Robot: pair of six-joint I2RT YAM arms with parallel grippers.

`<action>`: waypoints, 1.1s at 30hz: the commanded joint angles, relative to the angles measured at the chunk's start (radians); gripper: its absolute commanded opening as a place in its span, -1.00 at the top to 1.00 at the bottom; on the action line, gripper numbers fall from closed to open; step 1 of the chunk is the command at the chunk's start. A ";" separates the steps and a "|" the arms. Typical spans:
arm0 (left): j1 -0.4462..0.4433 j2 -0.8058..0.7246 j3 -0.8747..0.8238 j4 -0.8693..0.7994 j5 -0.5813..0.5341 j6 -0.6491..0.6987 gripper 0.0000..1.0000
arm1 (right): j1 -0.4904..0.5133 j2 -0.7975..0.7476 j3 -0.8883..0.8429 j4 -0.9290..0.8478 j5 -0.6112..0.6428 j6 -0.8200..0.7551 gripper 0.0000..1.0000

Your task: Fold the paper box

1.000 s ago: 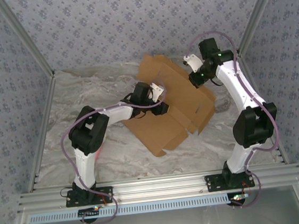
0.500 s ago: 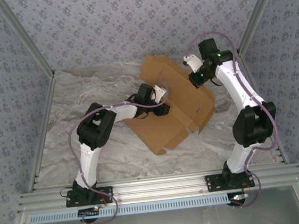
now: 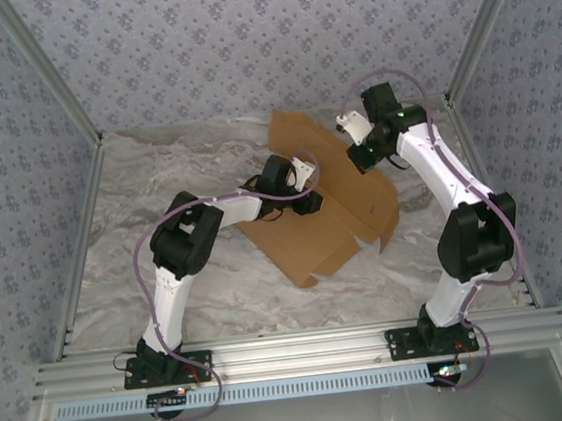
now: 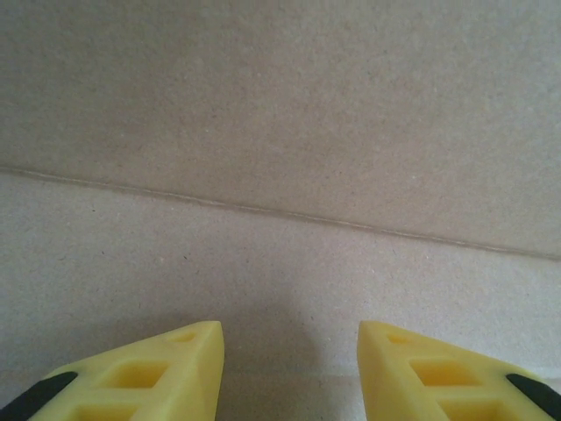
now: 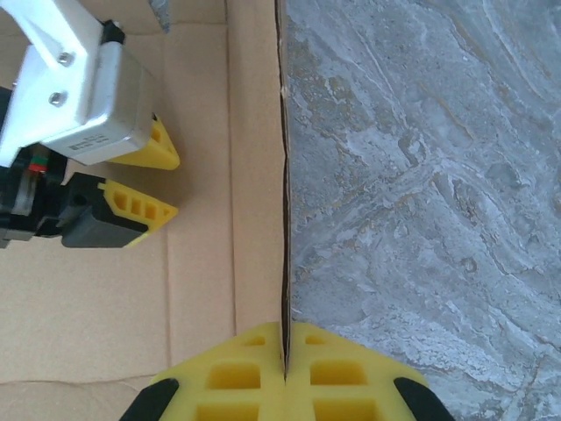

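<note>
The two yellow right fingers [image 5: 237, 379] are pressed together on the thin edge of the one paper box [image 5: 105, 298], a flat brown cardboard sheet with flaps and notches. The two left fingers [image 4: 171, 368] stand apart with a clear gap and hold nothing. Their tips are close over a creased panel, but I cannot tell whether they touch it. From above, the sheet lies on the marbled table [image 3: 158, 183] toward its far middle, between the two arms.

Bright, even light, faint soft shadows; left wrist view slightly blurry
</note>
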 commanded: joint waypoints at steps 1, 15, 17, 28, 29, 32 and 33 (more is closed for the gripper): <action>-0.021 0.042 -0.024 0.000 -0.005 -0.050 0.12 | 0.046 -0.040 -0.060 0.034 0.062 0.043 1.00; -0.022 -0.080 -0.097 0.041 0.029 -0.113 0.05 | 0.162 -0.143 -0.174 0.217 0.381 -0.112 1.00; -0.020 -0.095 -0.110 0.048 0.028 -0.120 0.04 | 0.191 -0.155 -0.206 0.270 0.438 -0.160 1.00; 0.026 -0.221 -0.291 0.150 0.053 -0.185 -0.02 | 0.261 -0.190 -0.305 0.472 0.577 -0.324 1.00; 0.036 -0.237 -0.314 0.162 0.052 -0.194 -0.02 | 0.261 -0.186 -0.307 0.476 0.586 -0.332 1.00; 0.058 -0.279 -0.377 0.199 0.049 -0.221 -0.03 | 0.262 -0.178 -0.321 0.495 0.600 -0.353 1.00; 0.069 -0.295 -0.396 0.208 0.047 -0.232 -0.03 | 0.264 -0.180 -0.331 0.510 0.606 -0.362 1.00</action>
